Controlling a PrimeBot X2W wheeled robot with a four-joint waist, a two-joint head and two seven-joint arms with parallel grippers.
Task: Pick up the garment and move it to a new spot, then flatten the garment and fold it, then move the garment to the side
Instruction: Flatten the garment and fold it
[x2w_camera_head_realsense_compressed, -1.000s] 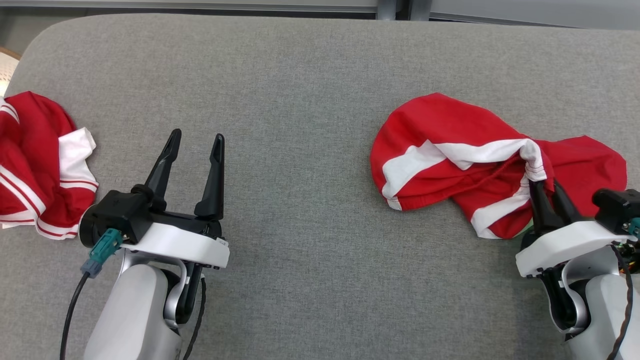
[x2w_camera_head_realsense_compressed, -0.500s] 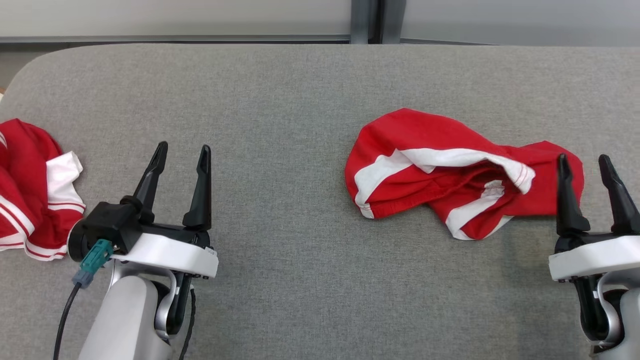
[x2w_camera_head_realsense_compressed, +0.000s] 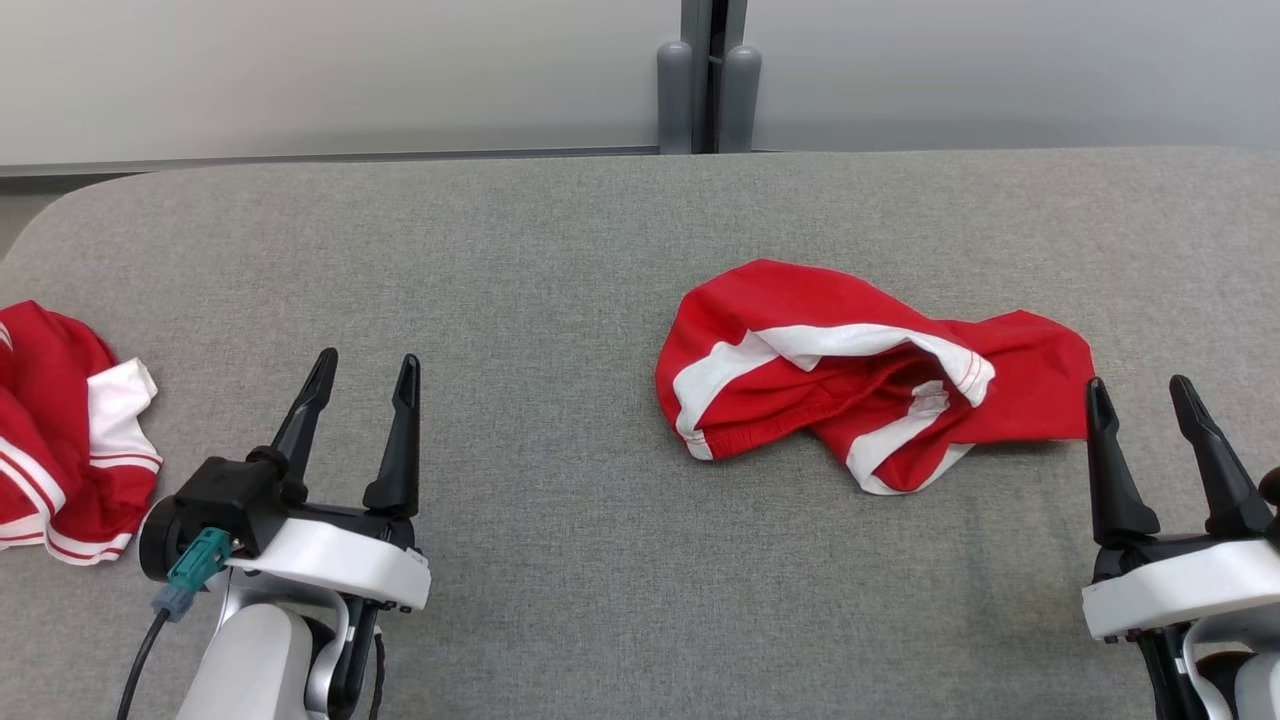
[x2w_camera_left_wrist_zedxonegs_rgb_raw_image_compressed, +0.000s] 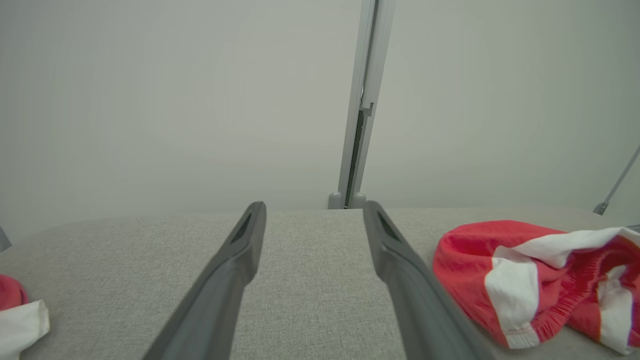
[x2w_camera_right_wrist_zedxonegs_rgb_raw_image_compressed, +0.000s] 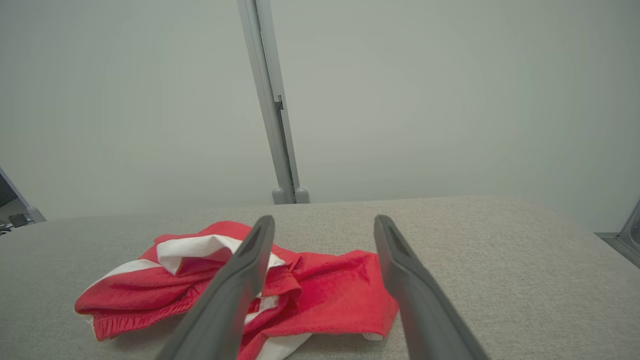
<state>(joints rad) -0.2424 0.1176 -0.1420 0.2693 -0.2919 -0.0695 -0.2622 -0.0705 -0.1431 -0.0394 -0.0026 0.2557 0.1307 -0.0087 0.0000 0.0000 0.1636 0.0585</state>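
Crumpled on the grey padded table (x2w_camera_head_realsense_compressed: 560, 250), right of the table's middle: a red garment (x2w_camera_head_realsense_compressed: 870, 375) with white bands, bunched into a low heap, one elastic hem turned toward the table's near edge. Over the table's near right part, the right gripper (x2w_camera_head_realsense_compressed: 1137, 382), spread wide apart and clamping nothing, just beside the garment's right end; touching or not, impossible to tell. Over the table's near left part, the left gripper (x2w_camera_head_realsense_compressed: 368, 356), likewise spread wide and empty, well apart from the garment, bare table cloth beyond it. At the table's left edge, a second red-and-white cloth (x2w_camera_head_realsense_compressed: 60, 430), rumpled, partly out of sight. Behind the table's far edge, near its middle, a grey post (x2w_camera_head_realsense_compressed: 708, 85) against a pale wall.
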